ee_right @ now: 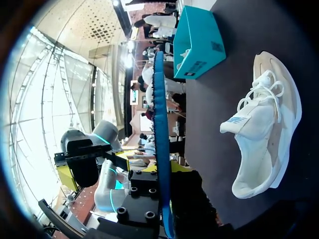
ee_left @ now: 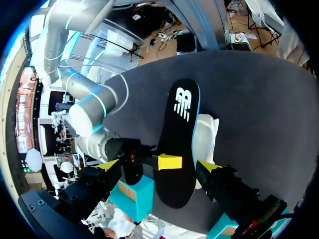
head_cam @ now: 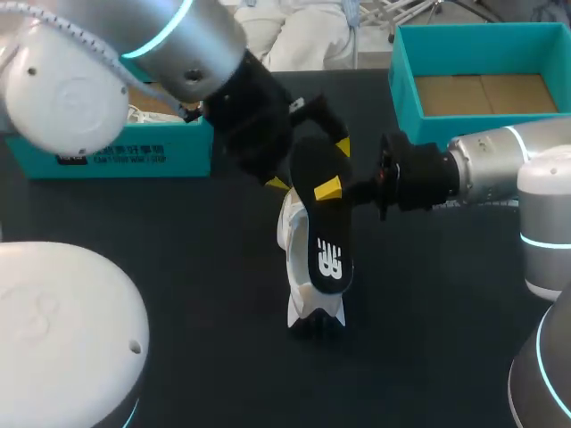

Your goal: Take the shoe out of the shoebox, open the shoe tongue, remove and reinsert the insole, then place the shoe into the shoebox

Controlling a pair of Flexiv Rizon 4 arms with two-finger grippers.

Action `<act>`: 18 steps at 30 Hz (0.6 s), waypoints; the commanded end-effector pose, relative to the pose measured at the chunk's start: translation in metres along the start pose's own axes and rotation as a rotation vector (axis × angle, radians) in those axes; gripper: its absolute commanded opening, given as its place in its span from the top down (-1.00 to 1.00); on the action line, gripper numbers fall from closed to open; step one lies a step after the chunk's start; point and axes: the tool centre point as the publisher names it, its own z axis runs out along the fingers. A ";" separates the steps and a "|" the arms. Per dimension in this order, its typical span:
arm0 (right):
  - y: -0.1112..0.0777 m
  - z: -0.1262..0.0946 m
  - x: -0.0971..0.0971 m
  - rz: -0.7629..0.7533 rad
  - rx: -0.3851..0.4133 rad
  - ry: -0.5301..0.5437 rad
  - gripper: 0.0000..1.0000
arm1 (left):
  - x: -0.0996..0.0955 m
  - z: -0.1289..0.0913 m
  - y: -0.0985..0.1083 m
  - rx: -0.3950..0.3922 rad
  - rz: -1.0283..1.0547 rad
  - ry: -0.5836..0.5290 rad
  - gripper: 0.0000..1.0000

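Now: insole (head_cam: 319,234) held clamped above the shoe (head_cam: 291,232)

You have the right gripper (ee_right: 162,172) closed on the black insole, one yellow-tipped finger against each face. From its own wrist camera the insole runs edge-on between them, so you see little more than its thin blue rim. In the head view only one of its fingers (head_cam: 327,189) shows, and the other is hidden behind the insole. The end with the white logo is the free one, away from both grippers. The insole covers most of the white shoe, which sits on the dark table (head_cam: 178,294) near the middle. From above only a strip of the shoe's side and its near end show. The right wrist view gives you the whole shoe, laces and tongue included. It looks to be lying partly on its side, though the angle makes that hard to judge.

The left gripper (ee_left: 159,167) stands wide open, its two tips on either side of the insole's held end. One tip is just beside the insole's edge and the other is well clear. You cannot tell whether the nearer one touches. The bulk of the left arm (head_cam: 116,53) hides much of the teal box (head_cam: 134,156) at the table's far left. The teal shoebox (head_cam: 406,80), brown-floored inside, sits at the far right and is cut off at the view's edge
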 end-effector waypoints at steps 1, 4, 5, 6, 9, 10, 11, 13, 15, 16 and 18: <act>0.002 0.003 0.001 0.001 0.007 -0.007 1.00 | -0.006 -0.001 -0.003 -0.065 0.012 0.512 -1.00; 0.002 0.003 0.001 0.001 0.011 -0.014 1.00 | -0.006 -0.001 -0.003 -0.071 0.019 0.525 -1.00; 0.002 0.003 0.001 0.001 0.010 -0.016 1.00 | -0.005 -0.001 -0.001 -0.063 0.021 0.537 -1.00; 0.002 0.003 0.001 0.000 0.007 -0.016 1.00 | -0.005 -0.003 0.001 -0.047 0.018 0.525 -1.00; 0.002 0.003 0.001 0.000 0.004 -0.018 1.00 | -0.006 -0.005 0.007 -0.025 0.011 0.515 -1.00; 0.002 0.003 0.001 0.001 0.005 -0.019 1.00 | -0.007 -0.006 0.009 -0.003 0.007 0.505 -1.00; 0.002 0.003 0.001 0.003 0.006 -0.020 1.00 | -0.008 -0.006 0.010 0.009 0.008 0.508 -1.00; 0.002 0.003 0.001 0.006 0.007 -0.021 1.00 | -0.010 -0.004 0.015 0.054 0.001 0.498 -1.00; 0.002 0.003 0.001 0.008 0.006 -0.021 1.00 | -0.012 0.000 0.018 0.067 0.006 0.516 -1.00; 0.002 0.003 0.001 0.008 0.007 -0.021 1.00 | -0.014 0.002 0.019 0.081 0.006 0.531 -1.00; 0.003 0.002 0.001 0.007 0.008 -0.022 1.00 | -0.017 0.004 0.019 0.076 0.013 0.542 -1.00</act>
